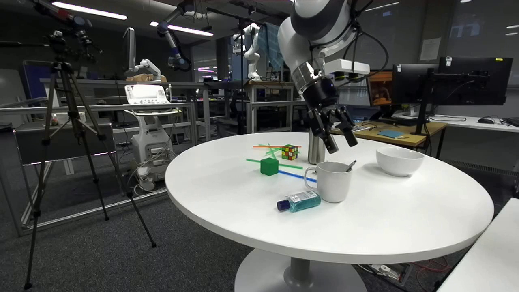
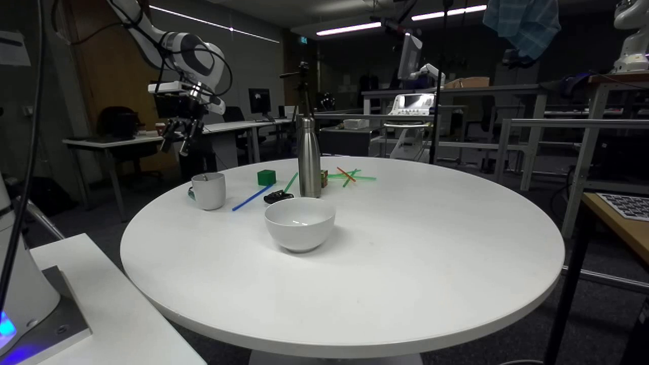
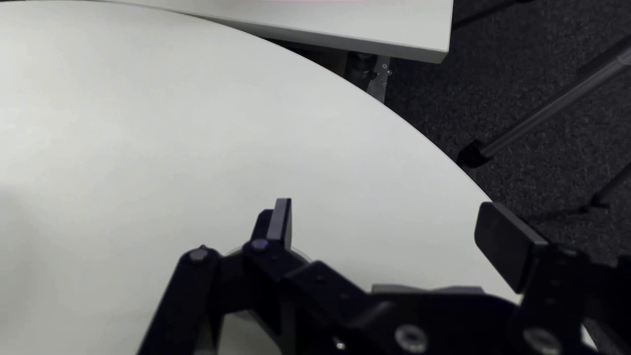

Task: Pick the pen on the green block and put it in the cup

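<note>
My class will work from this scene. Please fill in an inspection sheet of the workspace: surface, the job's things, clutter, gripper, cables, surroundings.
Surface: round white table; no spill seen.
Job's things: pen tilted in the white cup, end above the rim; green block on the table, no pen on top.
Clutter: steel bottle, puzzle cube, white bowl, blue stick, orange stick, green sticks, small bottle of blue-green liquid on its side, black item too unclear to name.
Gripper: open above the table, holding nothing.
Cables: black cables along the arm.
Surroundings: tripod, monitors, background robot arm.
</note>
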{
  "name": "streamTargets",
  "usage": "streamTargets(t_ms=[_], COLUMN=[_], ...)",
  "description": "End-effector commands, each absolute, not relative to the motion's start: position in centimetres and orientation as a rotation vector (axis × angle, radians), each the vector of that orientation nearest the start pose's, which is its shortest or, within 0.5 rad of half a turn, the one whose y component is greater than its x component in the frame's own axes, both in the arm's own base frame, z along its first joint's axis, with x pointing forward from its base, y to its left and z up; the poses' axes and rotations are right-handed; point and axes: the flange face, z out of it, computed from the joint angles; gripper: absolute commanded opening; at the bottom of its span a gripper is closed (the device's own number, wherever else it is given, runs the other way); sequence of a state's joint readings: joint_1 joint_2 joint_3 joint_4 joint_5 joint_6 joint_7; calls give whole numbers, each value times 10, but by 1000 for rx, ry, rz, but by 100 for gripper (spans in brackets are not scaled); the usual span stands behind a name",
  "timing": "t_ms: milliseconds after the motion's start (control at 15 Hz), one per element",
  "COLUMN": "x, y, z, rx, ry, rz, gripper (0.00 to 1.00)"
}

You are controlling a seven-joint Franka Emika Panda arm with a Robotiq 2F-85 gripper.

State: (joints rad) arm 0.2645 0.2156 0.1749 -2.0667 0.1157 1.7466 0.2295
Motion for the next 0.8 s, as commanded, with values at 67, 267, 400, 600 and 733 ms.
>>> streamTargets(t_ms=[67,267,400,600,733], x=[443,434,429,421,416], y=[229,229,228,229,230], z=[332,350,360,374,383], rx=[-3120,-3149,-3164,-3187,-3203], ry=[-279,-308,-329,-350,-363], rz=[700,631,592,537,500], gripper=[100,100,100,100,100])
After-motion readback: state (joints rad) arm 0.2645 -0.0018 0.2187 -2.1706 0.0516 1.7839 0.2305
